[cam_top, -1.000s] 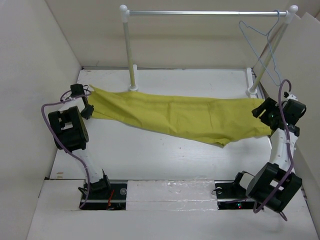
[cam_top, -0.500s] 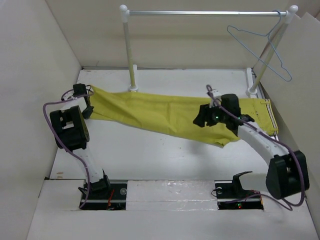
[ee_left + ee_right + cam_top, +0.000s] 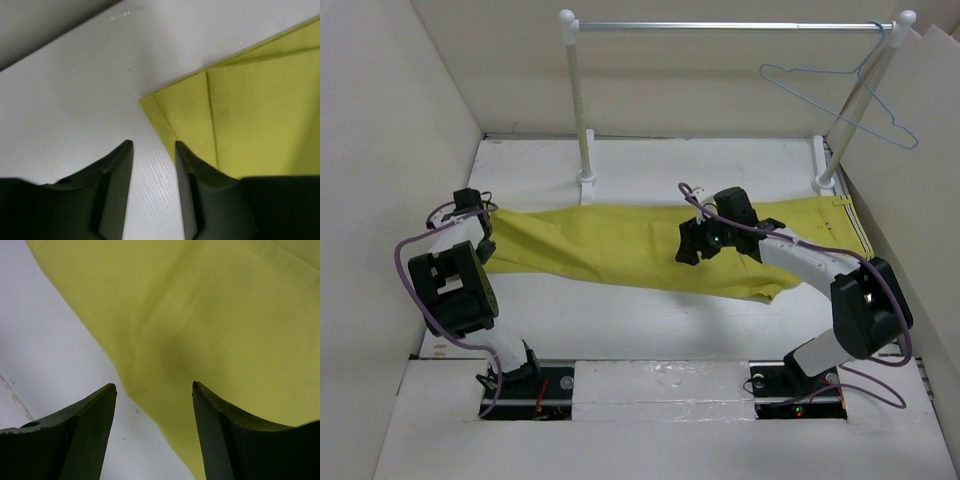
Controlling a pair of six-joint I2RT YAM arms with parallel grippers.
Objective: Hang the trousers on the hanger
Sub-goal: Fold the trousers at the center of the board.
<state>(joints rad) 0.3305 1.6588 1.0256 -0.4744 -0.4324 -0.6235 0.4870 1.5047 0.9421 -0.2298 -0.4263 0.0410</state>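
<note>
Trousers [image 3: 620, 245] flat, hanger [image 3: 840, 110] on rail [image 3: 720, 26]

Soft, even, fairly bright light fills every view, with no glare. The long mustard-yellow fabric trousers [image 3: 610, 245] throw only a faint shadow on the white table [image 3: 650, 320]. The dark plastic fingers [image 3: 75, 435] in the right wrist view look slightly soft-edged, and a dim shadow patch lies on the cloth ahead.
</note>
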